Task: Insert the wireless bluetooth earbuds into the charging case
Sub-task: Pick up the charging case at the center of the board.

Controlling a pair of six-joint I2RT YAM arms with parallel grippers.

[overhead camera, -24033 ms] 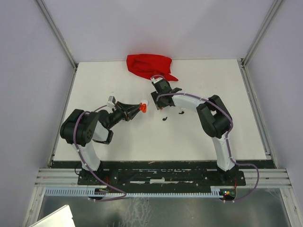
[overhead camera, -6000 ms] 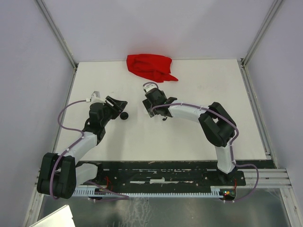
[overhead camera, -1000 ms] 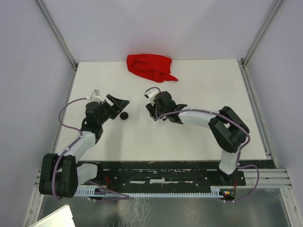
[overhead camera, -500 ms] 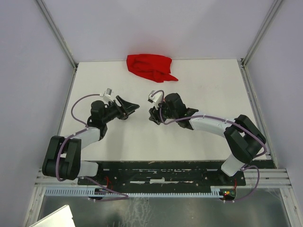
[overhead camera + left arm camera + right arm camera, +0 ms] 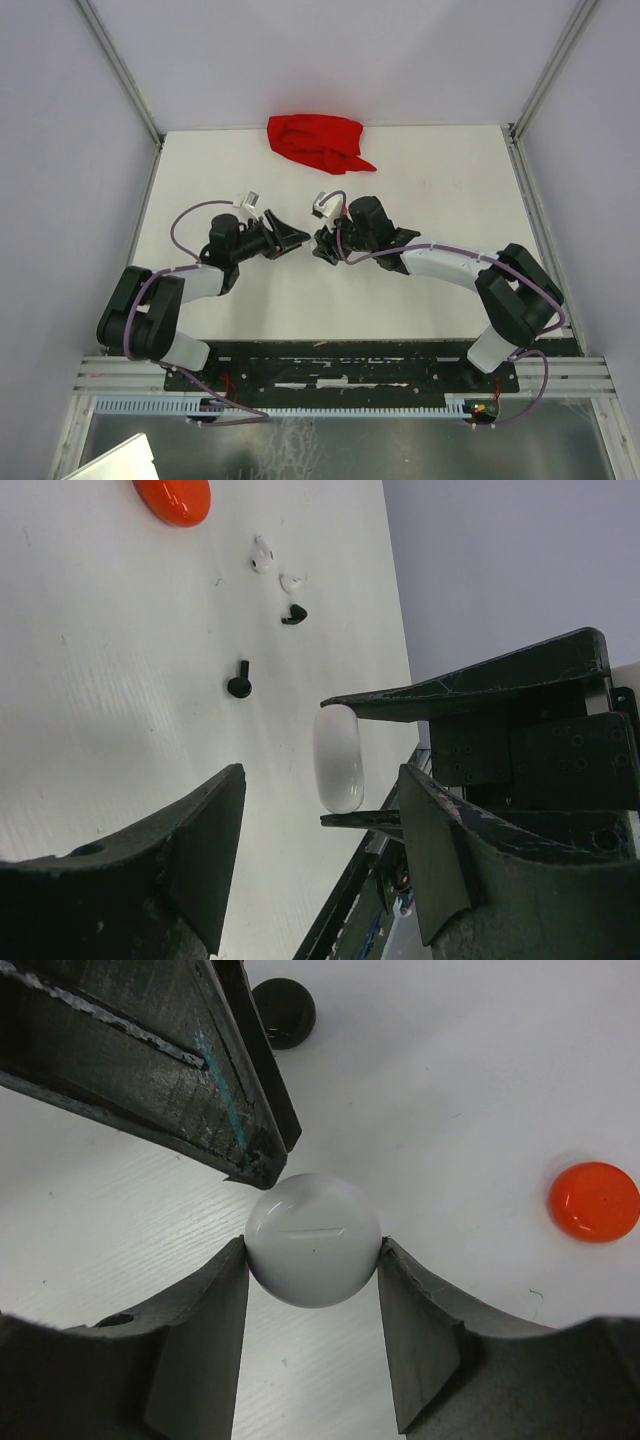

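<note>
One white case (image 5: 313,1235), apparently clamped in right claw (image 5: 312,1252).

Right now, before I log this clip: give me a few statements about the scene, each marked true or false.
1. The right gripper has its jaws shut on the round white case. True.
2. The left gripper holds an earbud. False: its jaws stand open and empty, and the black earbuds lie on the table.
3. The orange-red case lies on the table, apart from both grippers. True.
4. The red cloth covers the round white case. False: it lies at the table's far edge, away from both grippers.
</note>
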